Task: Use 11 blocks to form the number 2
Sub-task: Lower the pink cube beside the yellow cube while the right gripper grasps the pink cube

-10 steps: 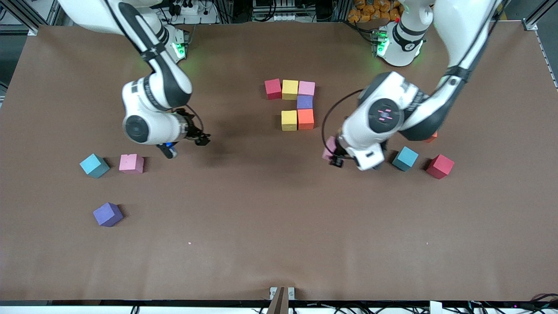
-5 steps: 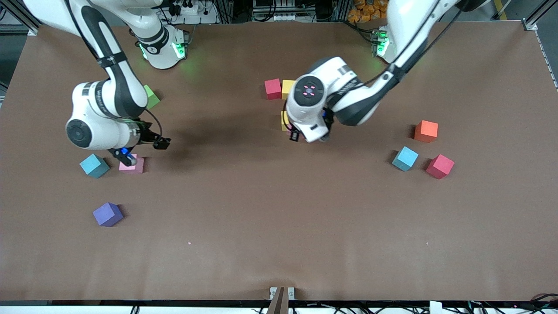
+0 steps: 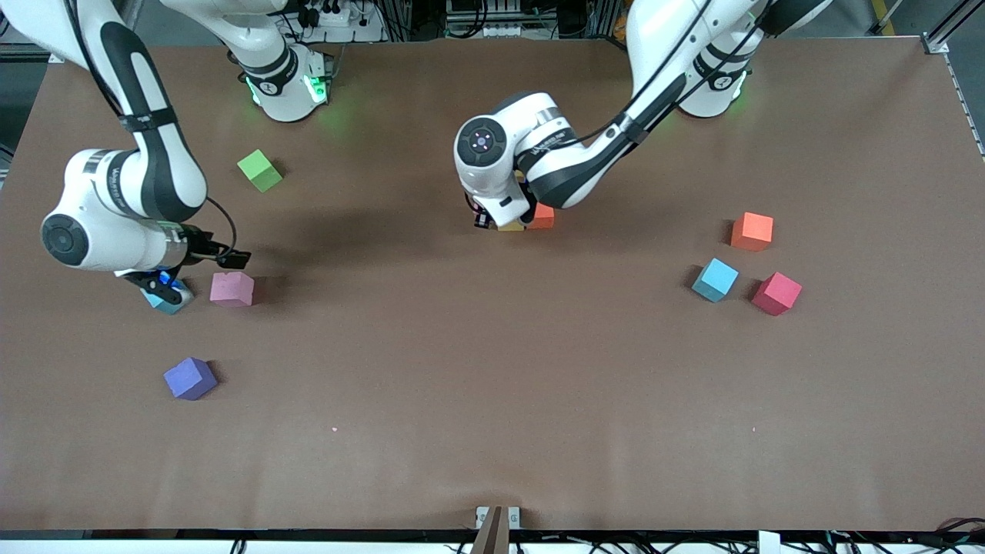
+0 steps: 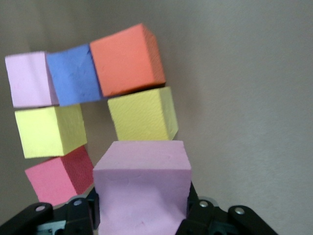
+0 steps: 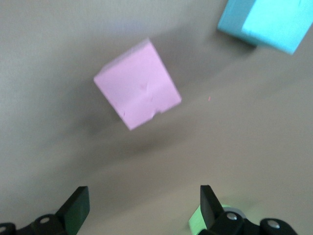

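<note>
The left gripper (image 4: 142, 215) has its two fingers squeezed on a pink block (image 4: 142, 188), one finger on each flat side. It hangs over the part-made number in the middle of the table. Just past the fingertips sits a yellow block (image 4: 143, 113), then an orange block (image 4: 126, 59) — with a blue-purple block (image 4: 74, 74), another pink one, another yellow one and a red block (image 4: 58, 177) beside them.

These blocks look like soft foam, so I think they are very light and a bit squashy. Flat sides are the best place to hold — not the corners, or the block may twist.

The right gripper (image 5: 142, 205) has its fingers wide apart and holds nothing. It is well above a loose pink block (image 5: 137, 84) that lies ahead of its fingertips, turned a little crooked. A light blue block (image 5: 266, 22) sits further out past one finger.
</note>
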Action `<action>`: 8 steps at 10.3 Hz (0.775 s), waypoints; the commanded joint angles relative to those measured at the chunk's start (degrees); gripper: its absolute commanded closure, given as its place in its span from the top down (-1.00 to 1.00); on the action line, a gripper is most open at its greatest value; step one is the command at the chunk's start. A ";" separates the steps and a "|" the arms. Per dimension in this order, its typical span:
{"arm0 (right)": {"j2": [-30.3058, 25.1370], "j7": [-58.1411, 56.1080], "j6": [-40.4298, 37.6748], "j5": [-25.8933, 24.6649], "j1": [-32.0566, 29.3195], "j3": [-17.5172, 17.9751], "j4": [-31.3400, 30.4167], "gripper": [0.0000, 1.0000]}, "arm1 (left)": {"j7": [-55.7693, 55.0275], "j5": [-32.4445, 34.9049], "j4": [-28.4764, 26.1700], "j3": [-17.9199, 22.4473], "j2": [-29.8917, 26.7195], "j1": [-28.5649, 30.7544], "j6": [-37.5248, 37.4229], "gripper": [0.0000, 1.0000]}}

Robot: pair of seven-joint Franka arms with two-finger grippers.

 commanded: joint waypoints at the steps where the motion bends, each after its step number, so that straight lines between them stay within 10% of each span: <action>1: 4.62 -4.39 -0.55 -1.55 -0.31 -0.87 5.38 1.00 | -5.90 1.18 1.62 0.64 0.73 -1.82 0.75 -1.00; 8: 8.41 -17.41 1.56 -1.12 -0.31 -2.18 8.64 1.00 | -12.60 1.27 1.62 7.85 1.70 -8.59 7.08 -1.00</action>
